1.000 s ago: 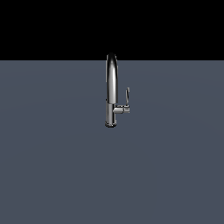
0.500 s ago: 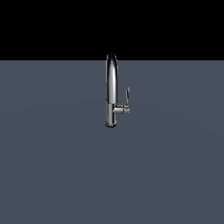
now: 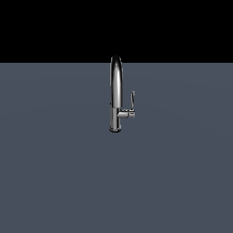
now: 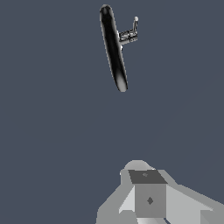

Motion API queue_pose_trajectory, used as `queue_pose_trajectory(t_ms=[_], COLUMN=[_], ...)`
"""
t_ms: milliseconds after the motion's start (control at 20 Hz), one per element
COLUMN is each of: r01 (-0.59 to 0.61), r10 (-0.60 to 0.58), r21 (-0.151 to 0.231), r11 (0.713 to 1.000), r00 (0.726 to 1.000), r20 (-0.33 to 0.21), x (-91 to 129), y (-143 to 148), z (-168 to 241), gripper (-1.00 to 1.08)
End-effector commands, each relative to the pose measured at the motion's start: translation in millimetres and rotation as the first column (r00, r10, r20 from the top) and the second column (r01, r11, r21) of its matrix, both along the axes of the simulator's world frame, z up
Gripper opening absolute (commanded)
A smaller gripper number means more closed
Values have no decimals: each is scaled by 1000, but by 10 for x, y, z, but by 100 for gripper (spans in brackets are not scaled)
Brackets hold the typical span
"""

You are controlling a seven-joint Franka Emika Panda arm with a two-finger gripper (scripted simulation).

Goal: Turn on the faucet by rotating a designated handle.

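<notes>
Wrist view looks down on the faucet point(image 4: 113, 48) from above, so its arched spout reads as a dark elongated bar, with the handle point(image 4: 134, 25) a thin blade standing off a short stub at one side of the body. Both lie well ahead of the gripper point(image 4: 148, 197), with nothing but bare grey floor point(image 4: 52, 144) between. Only a blocky grey part of the gripper shows at the frame edge; the fingers themselves are not clearly distinguishable, so I cannot tell whether they are spread or pressed together. It touches and holds nothing visible.

In the exterior view the faucet point(image 3: 115, 95) stands upright and alone, the handle point(image 3: 132, 101) pointing up beside the stub, and the arm does not appear at all. The lever upright suggests the valve is not yet turned. The gripper sitting high and far from the lever looks like an approach pose, with the whole reach and the rotation left to do.
</notes>
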State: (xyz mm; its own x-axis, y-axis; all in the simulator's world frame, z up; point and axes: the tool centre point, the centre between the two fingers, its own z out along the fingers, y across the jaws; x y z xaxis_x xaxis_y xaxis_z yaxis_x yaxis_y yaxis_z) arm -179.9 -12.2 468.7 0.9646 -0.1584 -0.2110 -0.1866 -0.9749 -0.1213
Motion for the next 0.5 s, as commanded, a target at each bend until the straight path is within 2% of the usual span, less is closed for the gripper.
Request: queue_pose_trajectory(t_ms=[0,450], r01=[35,170], r10=[-34,-146], r21=[32,141], r11=[999,975], r00=[999,975], r20=[-34,-167], x=[144,654], y=[-4,-47], z=[-41,-233], gripper=[-100,-100])
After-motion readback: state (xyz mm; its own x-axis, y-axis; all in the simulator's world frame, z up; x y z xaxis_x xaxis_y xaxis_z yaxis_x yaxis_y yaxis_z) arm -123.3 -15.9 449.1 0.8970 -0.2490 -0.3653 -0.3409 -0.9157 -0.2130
